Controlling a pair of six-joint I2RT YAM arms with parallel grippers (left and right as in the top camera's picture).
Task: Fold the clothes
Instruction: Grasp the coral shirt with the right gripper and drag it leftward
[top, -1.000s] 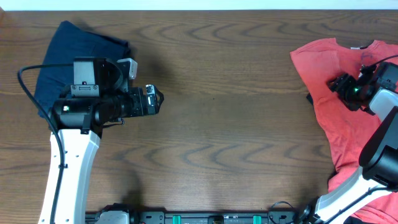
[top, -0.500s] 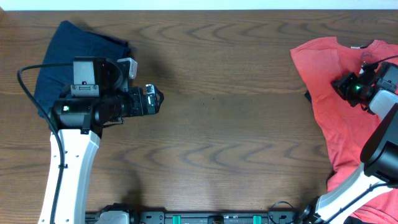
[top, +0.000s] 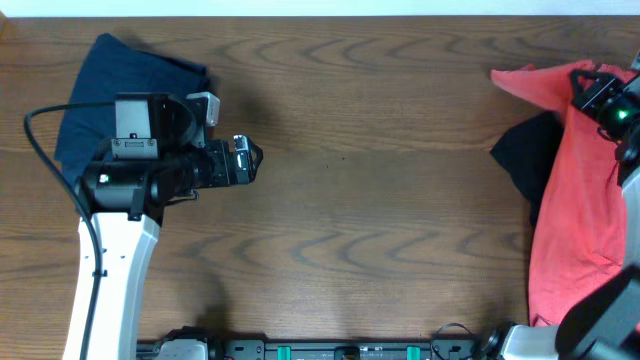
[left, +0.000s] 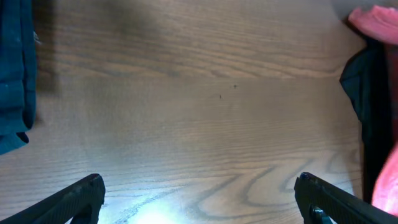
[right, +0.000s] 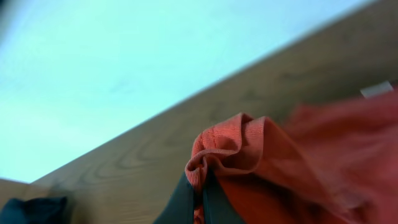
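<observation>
Overhead: grips the coral-red T-shirt (top: 570, 220) by a hemmed edge with the right hand (top: 600, 98), closed on the cloth and drawing it into a long rumpled strip at the edge of the worktop (top: 380, 230). Shows a black garment (top: 518, 160) partly under the T-shirt, poking out on the side facing the navy garment (top: 100, 90). Places that navy garment well apart from the T-shirt, half hidden beneath the left arm; cannot tell whether it is folded. Holds the left hand (top: 252, 160) between the T-shirt and the navy garment, touching neither.

Left wrist: spreads the fingertips (left: 87, 190) wide apart over bare wood, gripping nothing, with the T-shirt and the black garment beside it at the far edge of view.

Right wrist: pinches a hemmed edge (right: 230, 143) of the T-shirt, bunched tight.

Looks barely begun: no crease made in the T-shirt, nothing spread flat. Leaves laying out, folding and stacking to do, black garment included.
</observation>
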